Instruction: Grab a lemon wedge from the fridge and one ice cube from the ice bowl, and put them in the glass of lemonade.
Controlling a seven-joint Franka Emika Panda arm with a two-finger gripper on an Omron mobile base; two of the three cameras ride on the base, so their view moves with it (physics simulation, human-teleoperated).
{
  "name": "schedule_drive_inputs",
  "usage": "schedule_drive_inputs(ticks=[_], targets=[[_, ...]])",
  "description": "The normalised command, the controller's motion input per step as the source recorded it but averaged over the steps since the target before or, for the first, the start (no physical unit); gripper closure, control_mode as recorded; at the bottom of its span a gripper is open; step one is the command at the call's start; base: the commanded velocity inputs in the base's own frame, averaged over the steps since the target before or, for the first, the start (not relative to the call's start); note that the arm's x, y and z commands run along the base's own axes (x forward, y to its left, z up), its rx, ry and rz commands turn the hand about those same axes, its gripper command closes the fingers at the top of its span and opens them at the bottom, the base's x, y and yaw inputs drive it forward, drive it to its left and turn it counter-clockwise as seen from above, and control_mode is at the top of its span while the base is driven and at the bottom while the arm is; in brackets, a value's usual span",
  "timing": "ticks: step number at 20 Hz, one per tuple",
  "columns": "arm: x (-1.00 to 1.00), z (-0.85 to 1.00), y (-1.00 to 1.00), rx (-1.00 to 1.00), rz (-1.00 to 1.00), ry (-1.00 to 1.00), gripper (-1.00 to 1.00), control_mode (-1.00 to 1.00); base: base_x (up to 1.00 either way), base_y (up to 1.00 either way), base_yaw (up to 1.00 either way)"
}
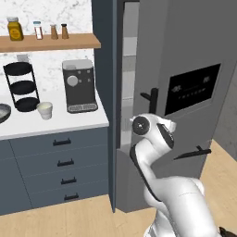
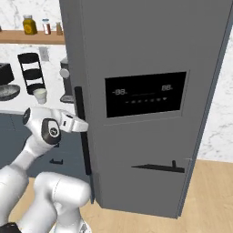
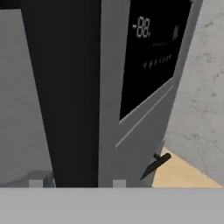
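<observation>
Marble-look wall and a white desk (image 1: 55, 122) on the left, where the glass of lemonade (image 1: 45, 110) sits just beside the black tiered rack (image 1: 21, 86), near the ice bowl (image 2: 8, 92). The matte grey fridge (image 2: 150, 136) has its door slightly ajar with a narrow gap along the edge. The gripper (image 2: 84, 126) is right at the long black handle (image 2: 82, 132); can't tell if it's clamped.

matt dark grey fridge (image 2: 145, 54) with a glossy black dispenser panel (image 2: 145, 94); pale wooden floor (image 2: 209, 200); white marbled wall (image 1: 51, 11); smooth white counter (image 1: 55, 121).
</observation>
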Motion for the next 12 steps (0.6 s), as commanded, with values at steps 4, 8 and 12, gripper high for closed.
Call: schedule_drive_inputs(ticks=[4,8,12], targets=[[-0.89,1.00,-0.92,0.06,-0.42,-0.04,-1.00,-1.00,0.00,0.00,0.00],[-0.95,1.00,-0.33,0.06,-0.34,-0.02,-1.00,-1.00,0.00,0.00,0.00],[-1.00,1.00,0.08,-0.01,-0.26,-0.13,-1.00,-1.00,0.00,0.00,0.00]])
